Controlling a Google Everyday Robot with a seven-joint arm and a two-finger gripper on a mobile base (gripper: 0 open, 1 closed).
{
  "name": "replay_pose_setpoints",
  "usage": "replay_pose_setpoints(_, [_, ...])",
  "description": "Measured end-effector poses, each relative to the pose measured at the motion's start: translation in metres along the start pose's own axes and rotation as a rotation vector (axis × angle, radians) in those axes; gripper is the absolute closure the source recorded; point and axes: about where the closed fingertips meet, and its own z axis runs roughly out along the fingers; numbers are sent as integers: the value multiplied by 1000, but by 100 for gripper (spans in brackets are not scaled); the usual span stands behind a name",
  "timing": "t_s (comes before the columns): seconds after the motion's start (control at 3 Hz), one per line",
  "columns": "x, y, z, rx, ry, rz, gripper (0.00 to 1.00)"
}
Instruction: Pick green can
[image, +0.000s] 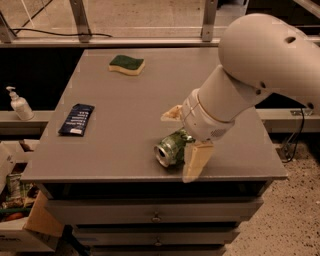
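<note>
The green can (170, 148) lies on its side near the front edge of the grey table (125, 115), its silver end facing front-left. My gripper (182, 142) is open and straddles the can's right part. One pale finger (172, 113) sits behind the can and the other finger (195, 161) in front of it, reaching down to the table's front edge. The white arm comes in from the upper right and hides the can's far end.
A green-topped yellow sponge (127, 64) lies at the back of the table. A dark blue packet (76, 119) lies at the left. A white pump bottle (19, 104) stands on a ledge to the left. Drawers sit below the tabletop.
</note>
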Motion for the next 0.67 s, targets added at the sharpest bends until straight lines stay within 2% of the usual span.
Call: replay_pose_setpoints(0.67, [-9,-8,16,0,9,-31,63])
